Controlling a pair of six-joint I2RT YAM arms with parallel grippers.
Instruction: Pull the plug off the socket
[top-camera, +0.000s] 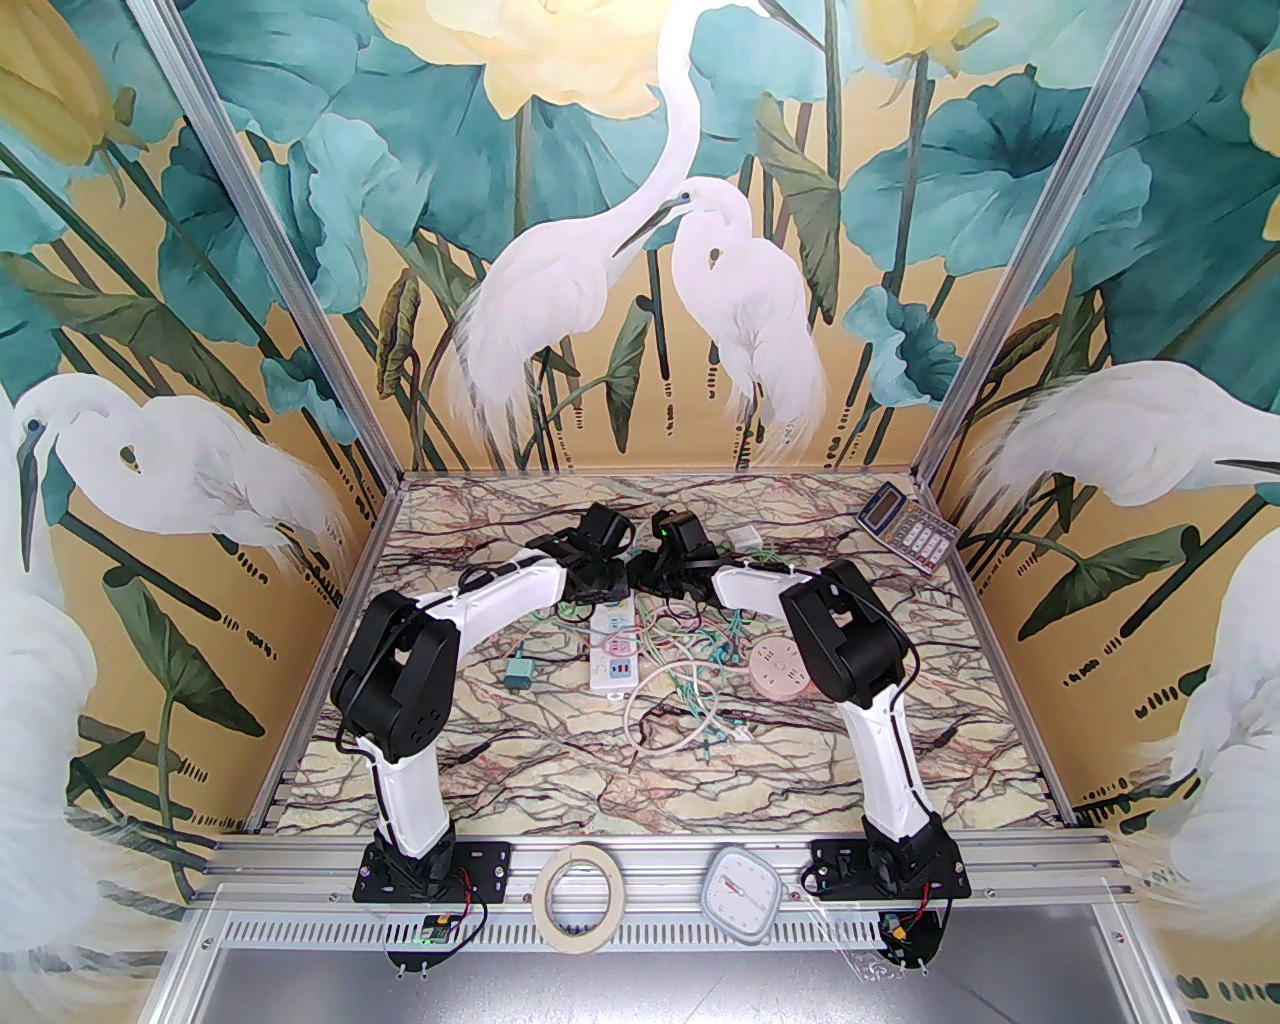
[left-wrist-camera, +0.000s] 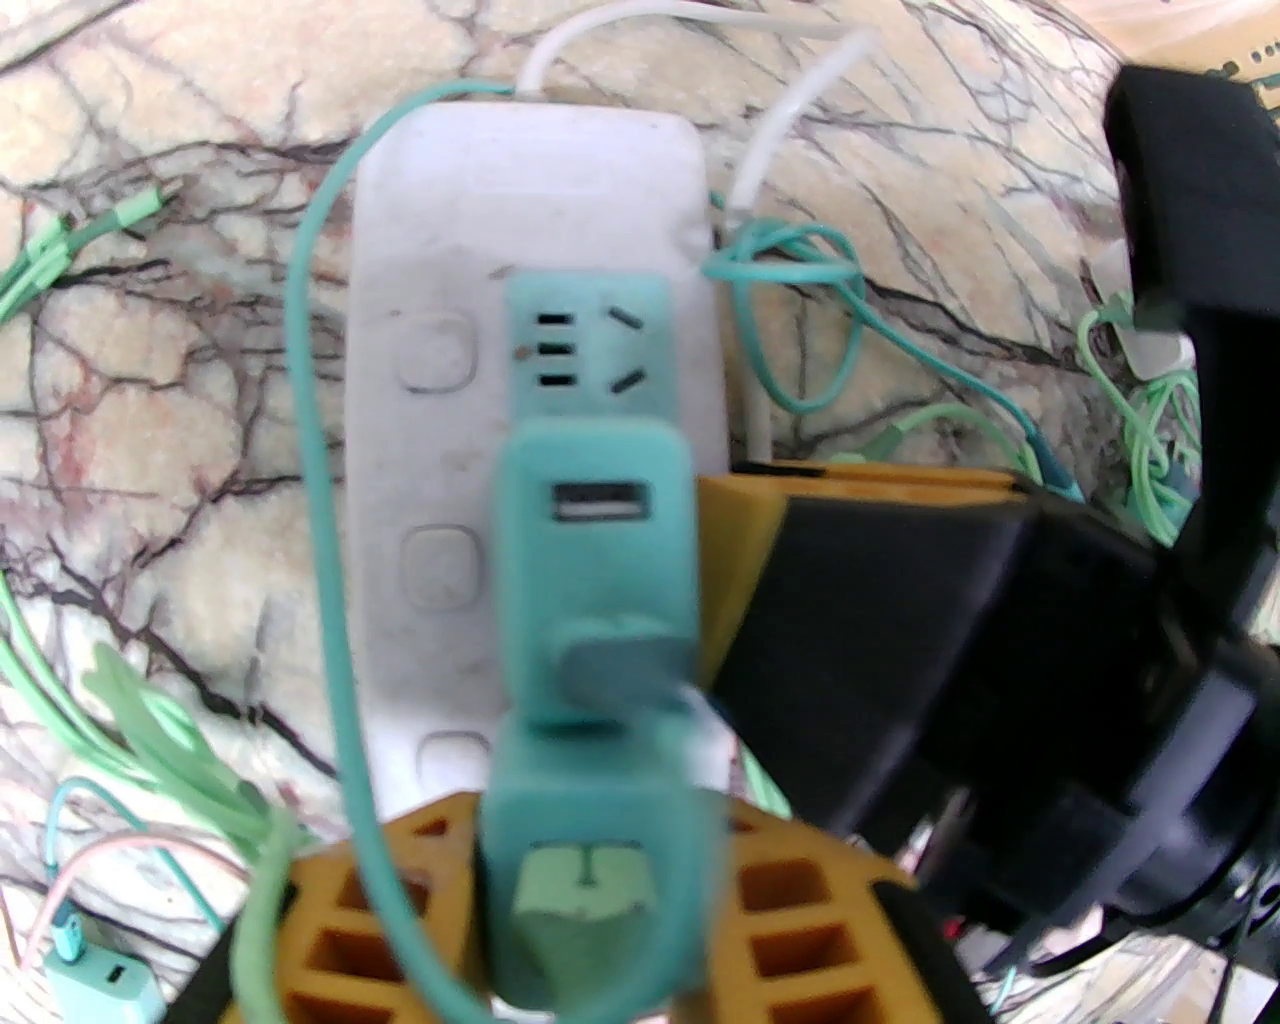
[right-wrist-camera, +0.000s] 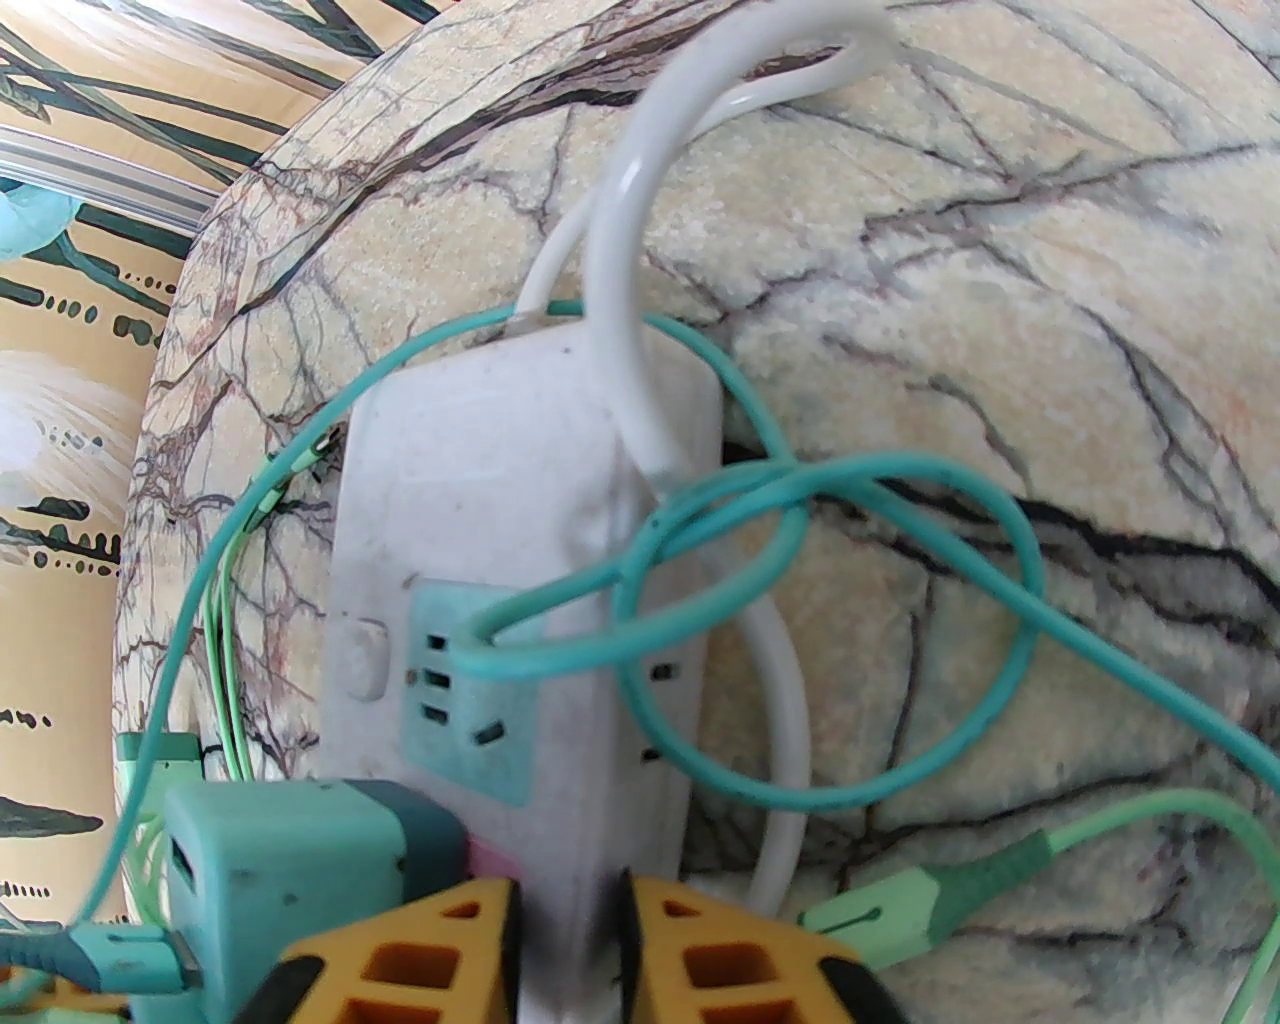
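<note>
Two grippers meet at the far end of the white power strip. Right gripper is pinched narrow on the strip's edge, bracing it. Left gripper is closed around the teal USB charger plug, which looks still seated beside the free teal socket. Step: extraction grip set. Next: pull straight off the strip face, bracing firm; teal cable may snag

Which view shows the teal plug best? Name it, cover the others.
Left wrist: the teal plug sits centre frame on the white power strip, USB port facing the camera. The right wrist view catches the plug at its lower-left edge. From the top, the arms crowd over that end of the strip.
</note>
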